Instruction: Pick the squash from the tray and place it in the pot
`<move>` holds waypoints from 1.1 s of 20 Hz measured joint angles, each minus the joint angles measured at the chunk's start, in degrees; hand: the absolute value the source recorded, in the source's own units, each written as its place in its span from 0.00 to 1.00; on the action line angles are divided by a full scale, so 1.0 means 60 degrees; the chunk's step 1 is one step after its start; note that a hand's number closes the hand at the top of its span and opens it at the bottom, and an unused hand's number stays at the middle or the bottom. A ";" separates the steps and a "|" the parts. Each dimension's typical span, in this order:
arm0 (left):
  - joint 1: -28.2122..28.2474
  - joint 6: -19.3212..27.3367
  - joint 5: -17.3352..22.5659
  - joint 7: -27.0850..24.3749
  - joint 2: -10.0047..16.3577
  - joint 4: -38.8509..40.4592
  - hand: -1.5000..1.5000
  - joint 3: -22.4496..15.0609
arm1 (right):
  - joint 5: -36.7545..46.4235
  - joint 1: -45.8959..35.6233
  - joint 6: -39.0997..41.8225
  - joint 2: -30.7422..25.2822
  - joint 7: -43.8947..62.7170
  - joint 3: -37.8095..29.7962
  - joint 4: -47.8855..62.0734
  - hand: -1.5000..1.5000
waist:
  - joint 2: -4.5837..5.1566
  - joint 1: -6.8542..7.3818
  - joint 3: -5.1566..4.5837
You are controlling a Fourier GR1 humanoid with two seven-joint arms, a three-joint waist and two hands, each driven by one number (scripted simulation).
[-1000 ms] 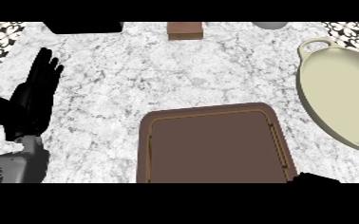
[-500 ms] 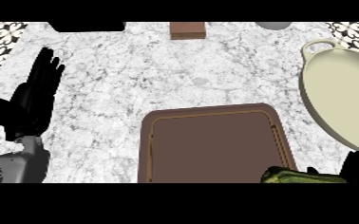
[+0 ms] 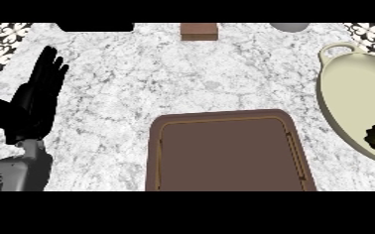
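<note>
The brown tray [image 3: 227,158] lies at the front middle of the marble counter, and no squash shows on it. The cream pot [image 3: 343,94] with a loop handle stands at the right edge, partly cut off. A small dark shape [image 3: 369,136] shows over the pot's inside at the view's right edge. It looks like part of my right hand with the squash, but I cannot tell which part is which. My left hand [image 3: 33,104] rests open at the far left, fingers up, far from the tray and the pot.
A small brown block [image 3: 198,31] sits at the counter's back edge. A grey round object [image 3: 288,27] is at the back right and a black object [image 3: 95,27] at the back left. Bare marble lies between the tray and the back edge.
The dark green squash and my right hand, seen at the tray's front right corner half a second ago, have moved up and right, over the pot. The left hand has not moved.
</note>
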 measured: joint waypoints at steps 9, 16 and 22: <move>-0.0152 -0.0126 0.0004 -0.0047 -0.0067 0.0058 0.50 -0.0046 | 0.1425 -0.1428 -0.0841 -0.1062 -0.1849 -0.0896 0.3571 1.00 | 0.0069 0.0238 0.0004; -0.0365 -0.0062 -0.0142 -0.0044 -0.0193 0.0261 0.50 -0.0112 | 0.3059 -0.3269 -0.2198 -0.1368 -0.3521 -0.0384 0.7693 1.00 | 0.0073 0.0271 0.0007; -0.0360 -0.0128 -0.0127 -0.0052 -0.0216 0.0293 0.50 -0.0067 | 0.3008 -0.4792 -0.2030 -0.1442 -0.4214 -0.0366 1.0912 0.00 | 0.0074 0.0284 0.0010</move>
